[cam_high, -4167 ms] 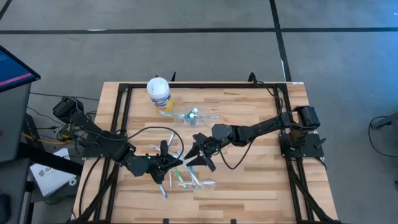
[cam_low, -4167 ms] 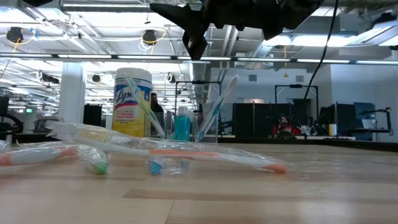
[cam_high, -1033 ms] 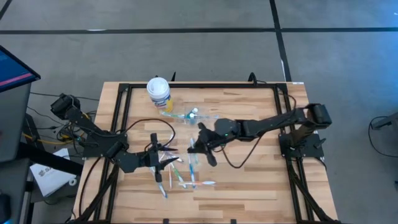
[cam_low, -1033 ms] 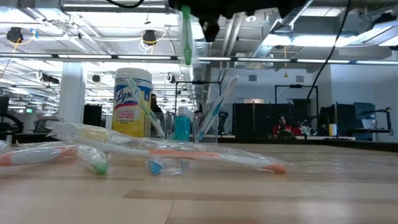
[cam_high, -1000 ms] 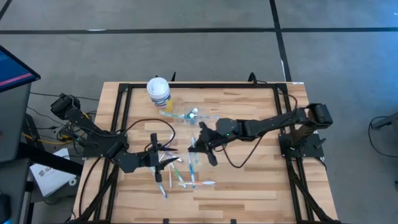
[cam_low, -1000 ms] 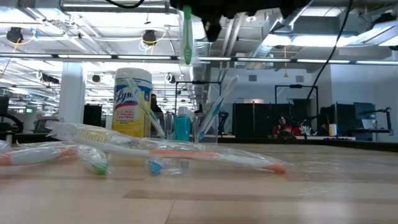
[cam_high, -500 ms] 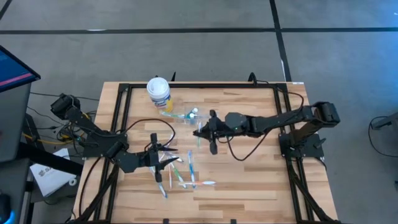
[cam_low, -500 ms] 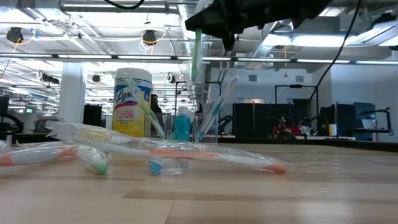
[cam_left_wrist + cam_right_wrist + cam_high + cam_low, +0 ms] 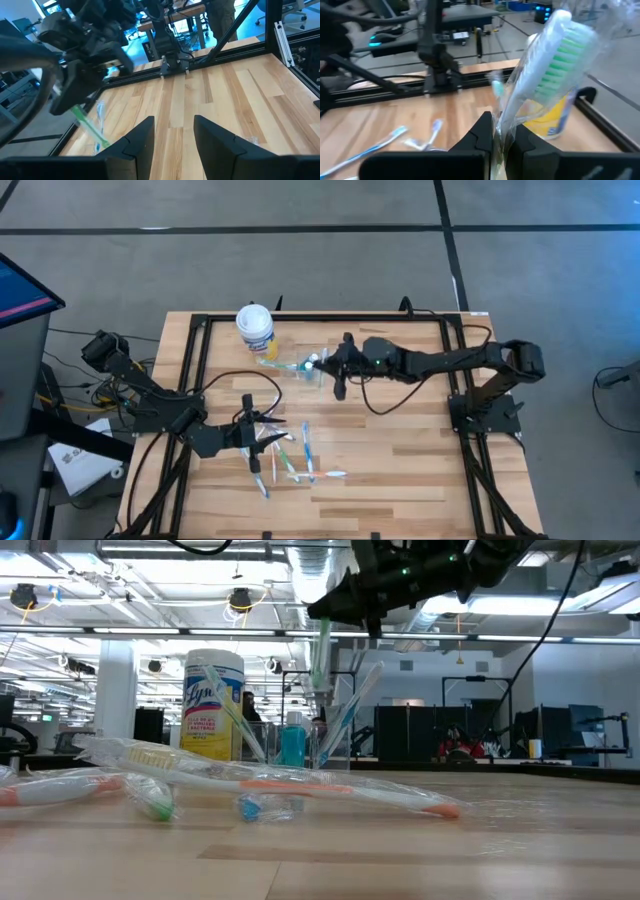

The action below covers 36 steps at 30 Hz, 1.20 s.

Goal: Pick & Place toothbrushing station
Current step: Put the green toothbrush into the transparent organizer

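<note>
**Right gripper holds a wrapped green toothbrush above the cup**

The right gripper (image 9: 336, 370) is clamped on a green toothbrush (image 9: 555, 55) in clear wrapping; its bristled head projects past the fingertips (image 9: 485, 131). In the low view this toothbrush (image 9: 320, 650) hangs roughly upright above the small clear plastic cup (image 9: 300, 745), clear of its rim. The cup (image 9: 308, 366) stands near the table's far edge, just beside the yellow canister (image 9: 255, 329) with a white lid, and contains other toothbrushes leaning outward and a small blue tube (image 9: 292, 744).

The left gripper (image 9: 262, 432) sits well above the near-left table area, fingers (image 9: 137, 145) parted and gripping nothing. Loose toothbrushes (image 9: 300, 455) lie scattered on the wooden table (image 9: 400, 460) just beside it. One wrapped orange-handled toothbrush (image 9: 300, 786) lies nearest the low camera
</note>
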Each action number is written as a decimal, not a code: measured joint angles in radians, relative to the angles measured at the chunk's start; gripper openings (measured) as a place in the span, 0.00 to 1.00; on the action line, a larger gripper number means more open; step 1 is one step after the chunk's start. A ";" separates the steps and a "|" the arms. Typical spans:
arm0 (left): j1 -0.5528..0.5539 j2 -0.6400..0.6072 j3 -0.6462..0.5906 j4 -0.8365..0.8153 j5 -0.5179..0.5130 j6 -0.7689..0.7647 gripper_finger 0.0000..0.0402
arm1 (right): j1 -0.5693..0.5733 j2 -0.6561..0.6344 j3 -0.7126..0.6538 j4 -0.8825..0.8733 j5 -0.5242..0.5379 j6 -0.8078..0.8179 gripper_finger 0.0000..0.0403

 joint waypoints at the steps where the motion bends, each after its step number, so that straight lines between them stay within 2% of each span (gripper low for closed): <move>1: 0.000 0.000 0.000 0.000 0.000 0.000 0.33 | -0.011 0.000 0.000 0.001 0.000 -0.004 0.02; 12: 0.000 0.000 0.000 0.000 0.000 0.000 0.33 | -0.129 0.000 0.000 0.004 -0.001 -0.006 0.02; 28: 0.002 0.000 0.000 0.000 0.000 0.003 0.33 | -0.199 0.015 0.001 0.013 -0.002 -0.004 0.03; 36: 0.002 0.000 0.000 0.001 0.000 0.003 0.33 | -0.213 0.134 0.004 0.101 -0.003 0.003 0.03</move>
